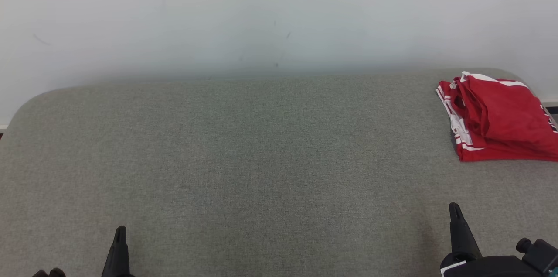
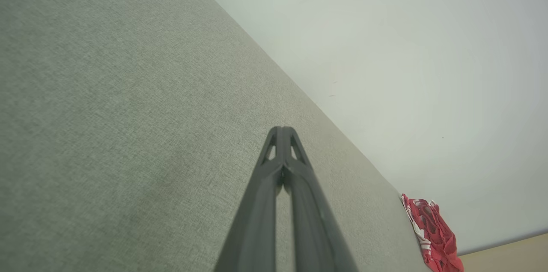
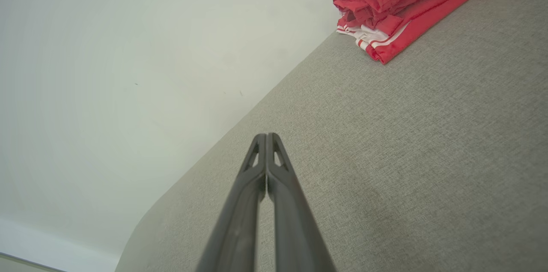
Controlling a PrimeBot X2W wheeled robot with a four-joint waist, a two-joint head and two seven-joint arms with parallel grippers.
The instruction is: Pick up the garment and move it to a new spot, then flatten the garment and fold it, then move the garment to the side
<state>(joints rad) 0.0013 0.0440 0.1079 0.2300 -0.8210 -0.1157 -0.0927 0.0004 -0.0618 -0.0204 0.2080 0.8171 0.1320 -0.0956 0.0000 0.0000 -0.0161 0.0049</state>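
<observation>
My left fingers and right fingers are both clenched empty over the grey bench's near side; the folded red garment lies at its far right corner, well apart

Garment on table, far right
Behind table, wall; left gripper near-left; right gripper before garment, well apart

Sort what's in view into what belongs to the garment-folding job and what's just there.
Belongs to the job:
- red garment with white stripes, lying folded at the far right
- left hand, shut, holding nothing
- right hand, shut, holding nothing

Just there:
- grey table, under the garment
- white wall behind it
</observation>
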